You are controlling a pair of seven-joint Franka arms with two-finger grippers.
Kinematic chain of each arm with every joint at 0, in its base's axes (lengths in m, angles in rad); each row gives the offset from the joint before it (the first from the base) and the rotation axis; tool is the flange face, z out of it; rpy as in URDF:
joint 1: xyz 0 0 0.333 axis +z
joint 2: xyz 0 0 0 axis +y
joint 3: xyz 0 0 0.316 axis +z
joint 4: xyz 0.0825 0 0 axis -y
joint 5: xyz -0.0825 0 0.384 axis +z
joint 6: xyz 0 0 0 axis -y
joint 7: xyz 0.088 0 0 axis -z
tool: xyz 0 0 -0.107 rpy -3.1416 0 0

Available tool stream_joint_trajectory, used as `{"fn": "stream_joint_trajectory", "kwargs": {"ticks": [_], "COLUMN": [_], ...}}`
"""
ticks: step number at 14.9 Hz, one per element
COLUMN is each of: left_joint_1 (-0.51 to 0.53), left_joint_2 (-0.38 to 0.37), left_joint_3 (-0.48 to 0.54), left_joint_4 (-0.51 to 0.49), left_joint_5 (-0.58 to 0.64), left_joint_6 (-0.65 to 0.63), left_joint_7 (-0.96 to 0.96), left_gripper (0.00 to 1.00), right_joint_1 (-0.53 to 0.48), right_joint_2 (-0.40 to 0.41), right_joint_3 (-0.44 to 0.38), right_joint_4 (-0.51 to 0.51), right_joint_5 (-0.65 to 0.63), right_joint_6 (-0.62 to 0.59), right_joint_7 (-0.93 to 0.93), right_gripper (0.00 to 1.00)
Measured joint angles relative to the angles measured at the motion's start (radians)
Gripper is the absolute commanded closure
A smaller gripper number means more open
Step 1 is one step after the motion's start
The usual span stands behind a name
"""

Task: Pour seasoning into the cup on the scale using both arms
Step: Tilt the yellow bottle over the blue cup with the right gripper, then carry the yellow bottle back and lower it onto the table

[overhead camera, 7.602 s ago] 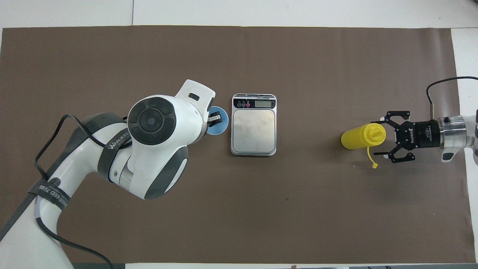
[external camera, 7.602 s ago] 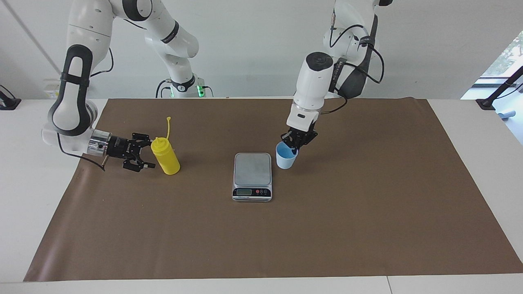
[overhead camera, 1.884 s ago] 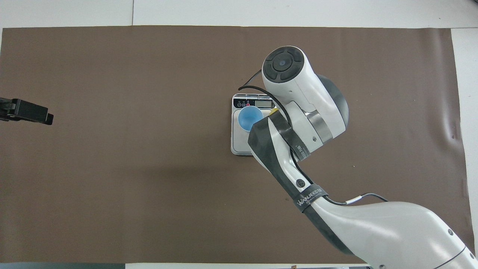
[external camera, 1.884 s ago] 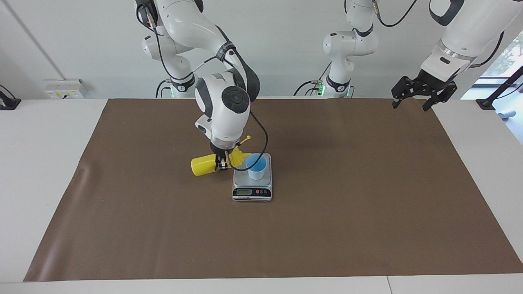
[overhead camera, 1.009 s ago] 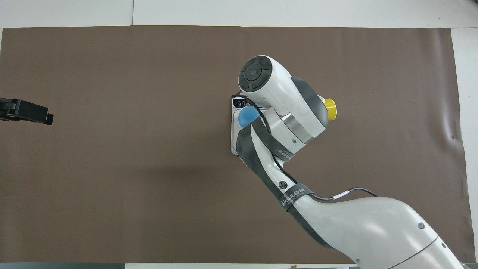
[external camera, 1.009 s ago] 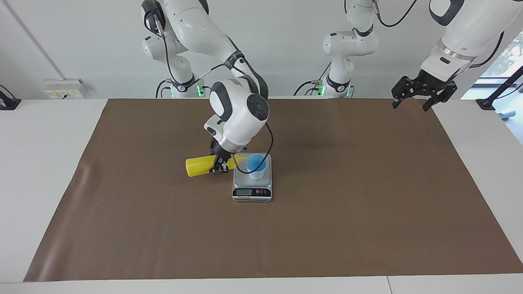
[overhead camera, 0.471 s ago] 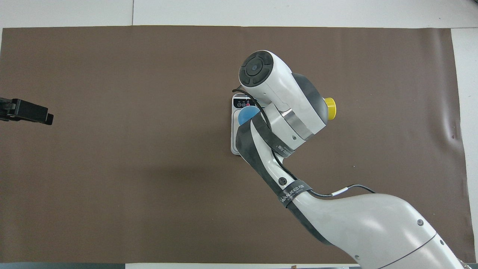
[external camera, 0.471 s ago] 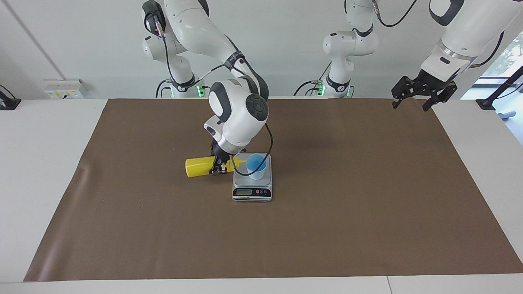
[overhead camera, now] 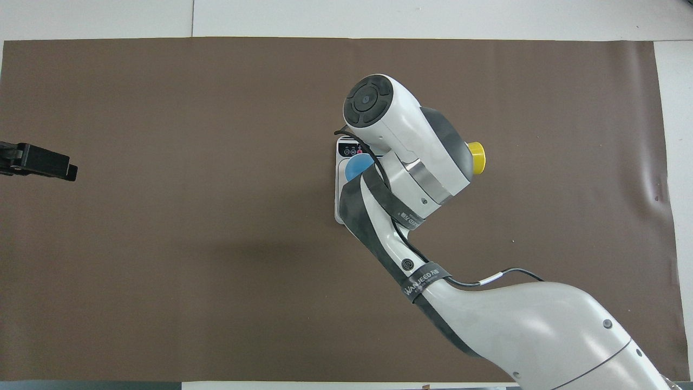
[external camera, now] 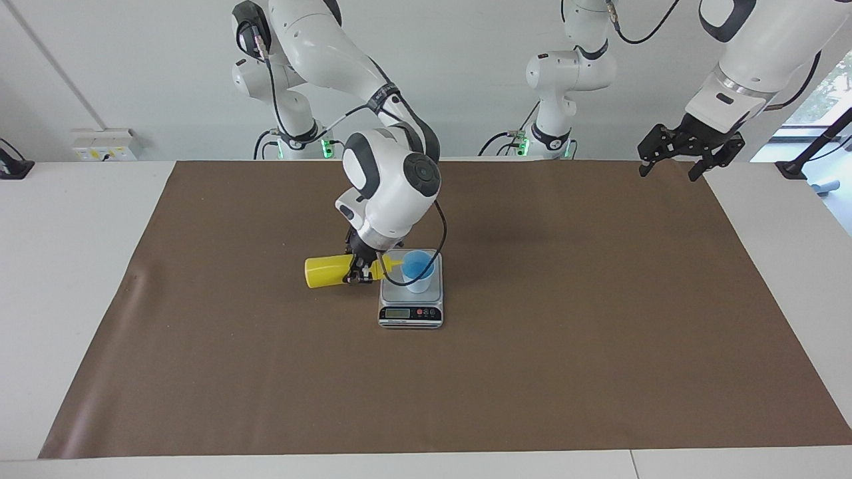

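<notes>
The right gripper (external camera: 357, 269) is clamping the bottle (external camera: 326, 271) around its shoulder, holding it on its side in the air just beside the scale (external camera: 411, 293), toward the right arm's end, its long axis lying roughly level along the surface and its nozzle pointing at the rim of the cup (external camera: 417, 271) standing on the scale. With the nozzle only just reaching the rim, seasoning is risking running down the cup's outside onto the scale, and a nudge could be tipping the light cup. The left gripper (external camera: 689, 151) is waiting open, raised well apart from the scale over the mat's short edge at the left arm's end.
</notes>
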Motion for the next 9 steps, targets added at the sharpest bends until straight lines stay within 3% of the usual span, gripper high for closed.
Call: {"fn": "stream_joint_trajectory", "kwargs": {"ticks": [5,9], "left_joint_1": [0.0,0.0], "left_joint_2": [0.0,0.0], "left_joint_3": [0.0,0.0], "left_joint_4": [0.0,0.0], "left_joint_5": [0.0,0.0], "left_joint_6": [0.0,0.0], "left_joint_7": [0.0,0.0], "left_gripper": [0.0,0.0], "right_joint_1": [-0.006,-0.06], "right_joint_2": [-0.003,-0.038], "right_joint_3": [-0.001,-0.004], "right_joint_4": [0.04,0.056], "right_joint_5": [0.026,0.154], "right_joint_6": [-0.039,-0.044], "right_joint_7": [0.001,-0.013], "right_gripper": [1.0,1.0]}}
